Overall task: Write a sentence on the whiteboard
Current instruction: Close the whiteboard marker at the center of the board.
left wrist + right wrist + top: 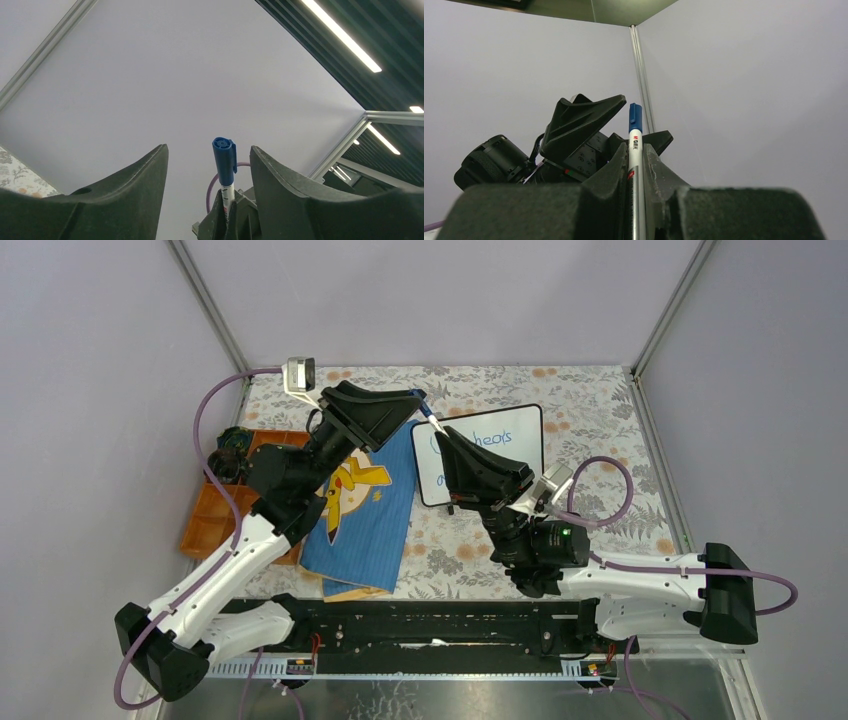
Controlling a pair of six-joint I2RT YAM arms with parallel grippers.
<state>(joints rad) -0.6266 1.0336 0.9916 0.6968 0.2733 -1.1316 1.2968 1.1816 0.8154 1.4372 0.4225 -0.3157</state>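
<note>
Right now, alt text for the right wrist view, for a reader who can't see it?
The right end effector is shut on a white marker, blue cap up. The black left arm sits close behind, at left, against plain grey walls.

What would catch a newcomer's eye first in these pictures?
In the middle, the right gripper holds a blue-capped marker, its cap inside the open left gripper. Just right of them is the whiteboard with blue handwriting, "heals" readable. To their left lies a blue cloth with a yellow figure.
</note>
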